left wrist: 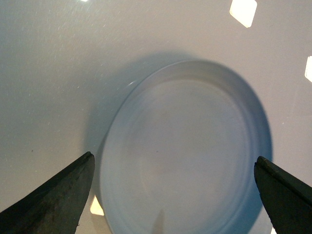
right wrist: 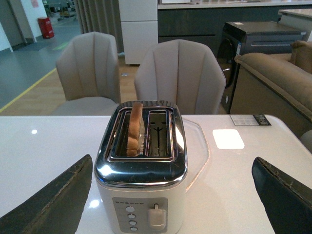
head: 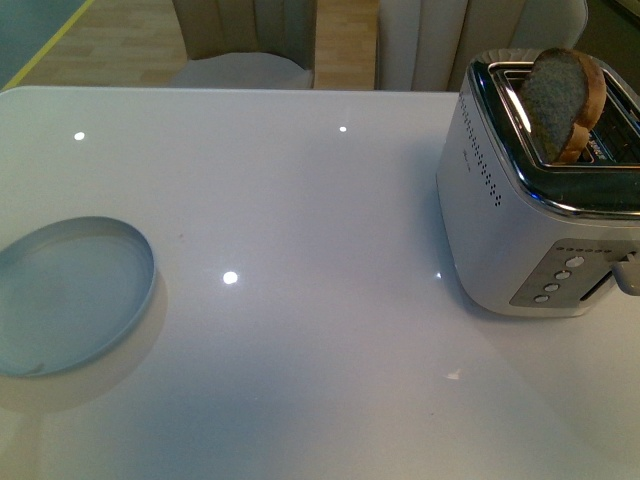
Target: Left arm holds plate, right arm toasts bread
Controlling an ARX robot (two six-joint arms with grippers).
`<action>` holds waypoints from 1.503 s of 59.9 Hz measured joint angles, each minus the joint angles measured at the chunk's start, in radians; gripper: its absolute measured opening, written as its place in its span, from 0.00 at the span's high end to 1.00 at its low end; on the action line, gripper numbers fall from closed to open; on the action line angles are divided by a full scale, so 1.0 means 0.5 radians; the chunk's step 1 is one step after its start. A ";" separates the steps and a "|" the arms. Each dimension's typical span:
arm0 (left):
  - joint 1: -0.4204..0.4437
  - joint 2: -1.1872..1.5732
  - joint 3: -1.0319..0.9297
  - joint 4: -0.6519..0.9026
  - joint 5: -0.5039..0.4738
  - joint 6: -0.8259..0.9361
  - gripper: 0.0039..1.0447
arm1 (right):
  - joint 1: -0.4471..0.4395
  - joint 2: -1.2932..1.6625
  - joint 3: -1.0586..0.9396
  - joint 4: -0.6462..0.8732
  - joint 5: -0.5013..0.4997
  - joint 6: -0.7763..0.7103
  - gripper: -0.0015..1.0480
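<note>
The pale blue plate (head: 70,295) lies flat and empty on the white table at the left. In the left wrist view the plate (left wrist: 185,151) fills the space below my open left gripper (left wrist: 175,163), its dark fingers (left wrist: 58,195) spread either side, above the plate. The bread (head: 565,100) stands upright, sticking out of a slot of the white and chrome toaster (head: 510,220) at the right. In the right wrist view the bread (right wrist: 134,127) sits in one slot of the toaster (right wrist: 141,195); my right gripper (right wrist: 173,165) is open in front of it, empty.
The toaster's lever (right wrist: 157,217) and a column of buttons (right wrist: 130,219) face the right gripper. Beige chairs (right wrist: 180,78) stand beyond the table's far edge. A small card (right wrist: 250,120) lies on the table behind the toaster.
</note>
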 joint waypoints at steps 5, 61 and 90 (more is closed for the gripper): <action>-0.052 -0.227 -0.084 -0.043 -0.020 0.005 0.07 | 0.000 0.000 0.000 0.000 0.000 0.001 0.08; -0.462 -2.728 -1.090 -0.597 -0.195 -0.405 0.07 | 0.000 0.000 0.000 0.000 0.000 0.001 0.08; -0.877 -3.008 -1.608 0.502 -1.054 0.112 0.84 | 0.000 -0.002 0.000 0.000 0.002 0.001 0.08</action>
